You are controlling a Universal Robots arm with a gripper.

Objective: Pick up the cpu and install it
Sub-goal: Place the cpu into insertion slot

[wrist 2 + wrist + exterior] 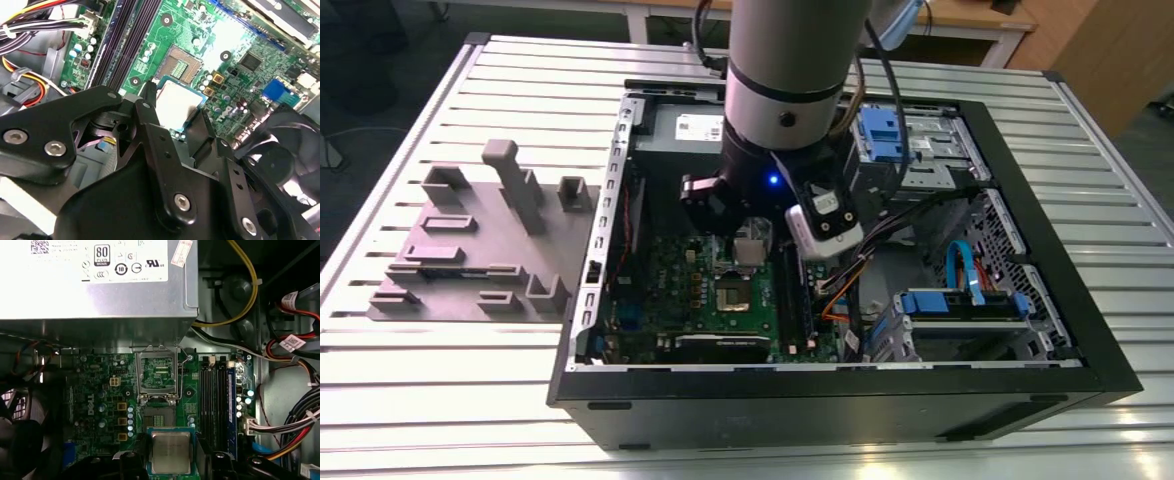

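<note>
cpu [171,452] – dull silvery metal top; gripper [176,101] – matt black; tray [467,255] – matt purple-grey plastic

Even overhead light brightens the table [1121,250] slats in the exterior view; the case [854,410] interior lies in shadow. In the second wrist view, glare washes out part of the motherboard [240,35]; the cpu [177,97] top reflects pale light.

gripper [171,460] with silvery square cpu [171,450] has open room above bare socket [159,416]; grey metal power supply box [100,295], black memory slots [212,390] border it.
</note>
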